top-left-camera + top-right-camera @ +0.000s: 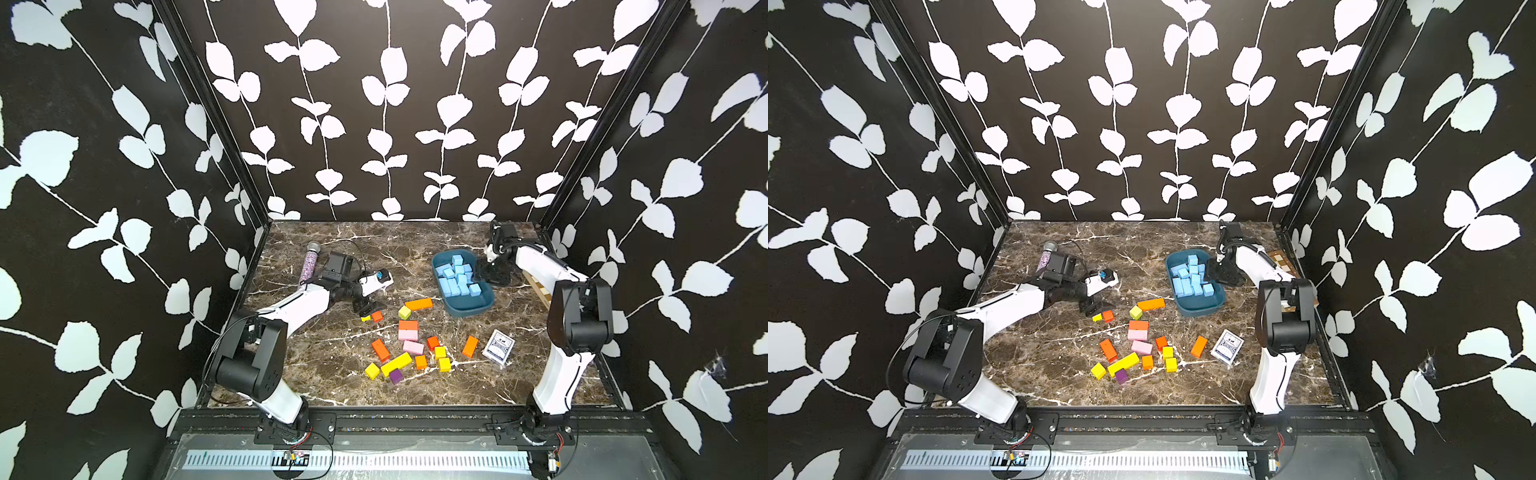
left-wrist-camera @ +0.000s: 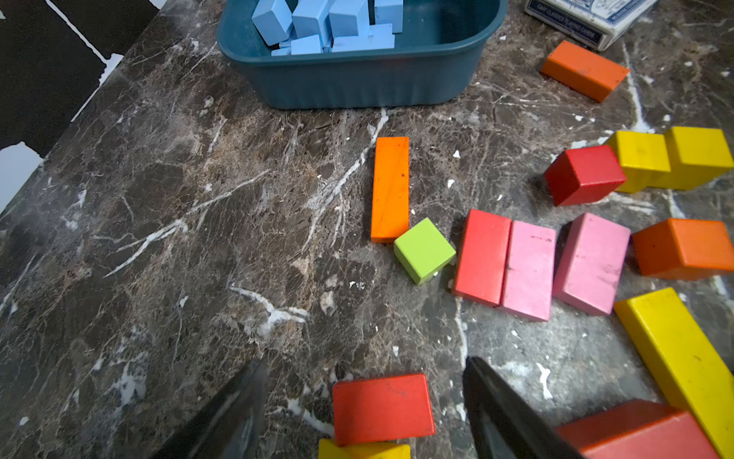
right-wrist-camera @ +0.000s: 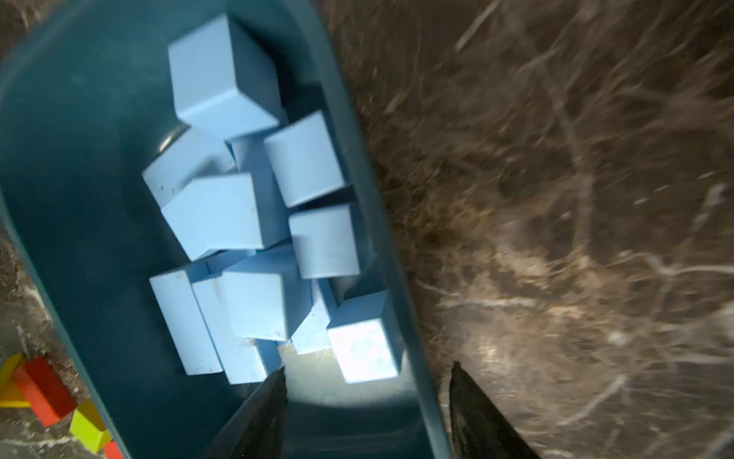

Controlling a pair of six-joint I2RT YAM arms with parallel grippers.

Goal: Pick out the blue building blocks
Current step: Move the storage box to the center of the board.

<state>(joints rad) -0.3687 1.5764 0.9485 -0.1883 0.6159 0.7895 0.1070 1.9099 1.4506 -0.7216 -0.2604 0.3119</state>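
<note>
Though cropped, card box [image 2: 584, 20] reads "PLAYING".

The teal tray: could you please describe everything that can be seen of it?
The teal tray is a dark, rectangular tub of what looks like plastic, with rounded corners, a rolled rim and faintly ribbed walls. It stands upright on the marble table, toward the back on the robot's right, holding a heap of light blue blocks. The right claw is open astride one wall; contact is unclear.

Blocks [image 2: 381, 409] hem left gripper [image 2: 365, 363] (far marble [image 1: 399, 245] open).
</note>
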